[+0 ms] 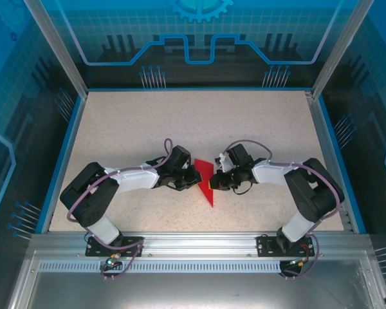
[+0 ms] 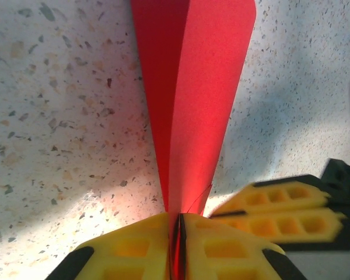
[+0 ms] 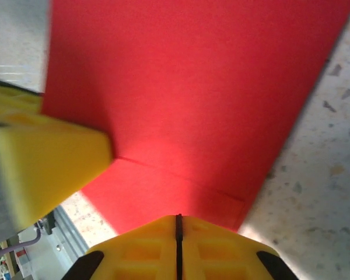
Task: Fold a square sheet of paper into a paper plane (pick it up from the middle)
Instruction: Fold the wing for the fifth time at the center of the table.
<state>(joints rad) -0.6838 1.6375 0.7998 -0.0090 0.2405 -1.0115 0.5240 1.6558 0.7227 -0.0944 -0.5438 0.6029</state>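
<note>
Two pincers, one red paper plane (image 1: 206,179): left pincer (image 2: 178,220) grasps it at tips; right pincer (image 3: 178,218) clenched, plane just ahead.

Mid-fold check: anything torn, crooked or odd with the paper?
Nothing stands out. The red paper is a creased, pointed shape, pinched by the left tool only; no tear shows.

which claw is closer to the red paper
The left claw: it is shut on the left side of the red paper, and the right claw is shut empty at its right side.
</note>
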